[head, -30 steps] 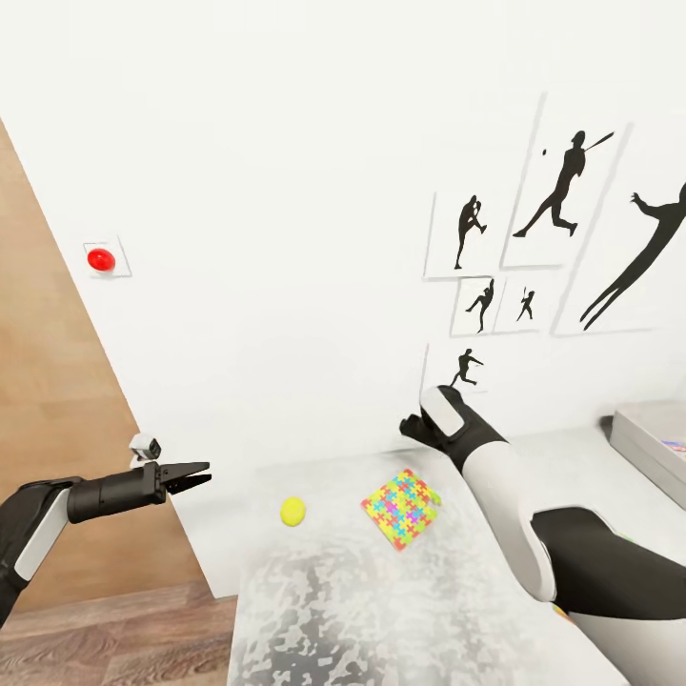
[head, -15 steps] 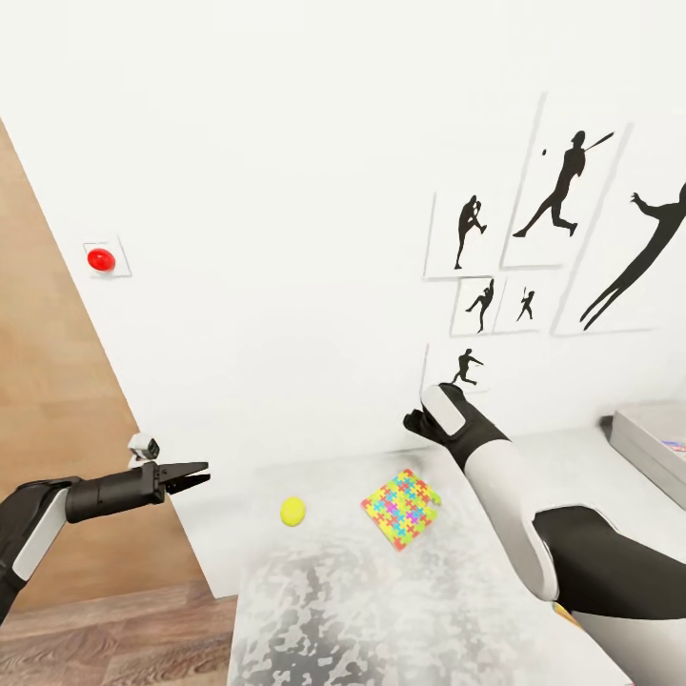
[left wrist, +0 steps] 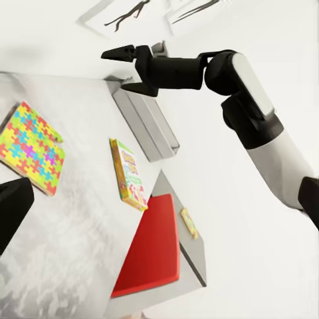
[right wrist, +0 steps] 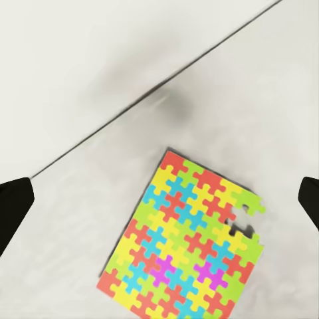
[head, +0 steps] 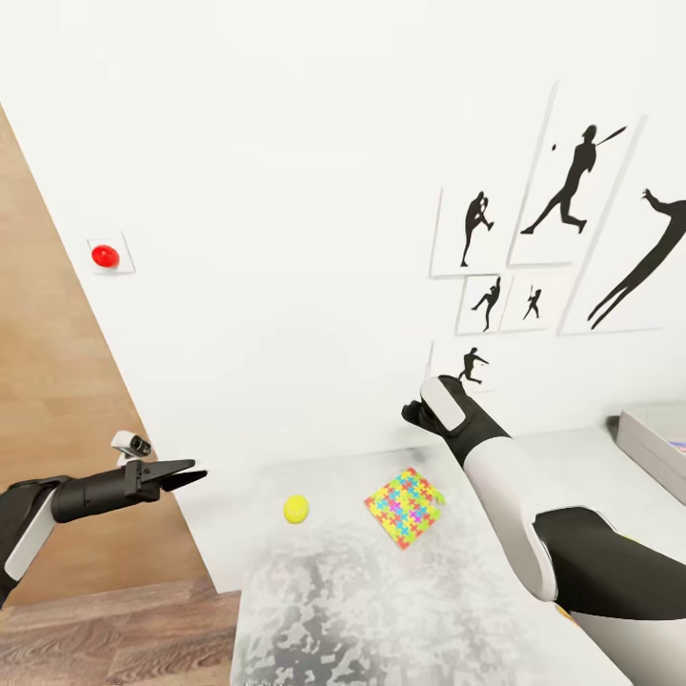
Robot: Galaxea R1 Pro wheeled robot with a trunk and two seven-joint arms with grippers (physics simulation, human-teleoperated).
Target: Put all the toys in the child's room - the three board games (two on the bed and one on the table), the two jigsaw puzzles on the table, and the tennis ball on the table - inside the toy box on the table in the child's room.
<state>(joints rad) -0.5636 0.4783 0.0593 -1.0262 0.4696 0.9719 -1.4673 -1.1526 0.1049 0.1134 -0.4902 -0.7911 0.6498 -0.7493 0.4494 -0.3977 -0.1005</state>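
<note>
Table (head: 314,610): tennis ball (head: 295,508) left of jigsaw puzzle (head: 406,506); toy box (head: 653,440) far right. Right gripper (left wrist: 129,68) above puzzle, jaws parted, empty. Left gripper (head: 181,473) off the table's left, wide open, empty.

In the head view the toy box (head: 653,440) is cut off by the picture's right edge, so its inside is only partly seen; the right gripper's fingers are hidden behind its own wrist, beyond the jigsaw puzzle (head: 406,506); in the right wrist view the fingertips (right wrist: 14,211) are clipped at both edges; in the left wrist view the printing on the board game (left wrist: 128,173), beside the toy box (left wrist: 146,118), is too small to be read.
</note>
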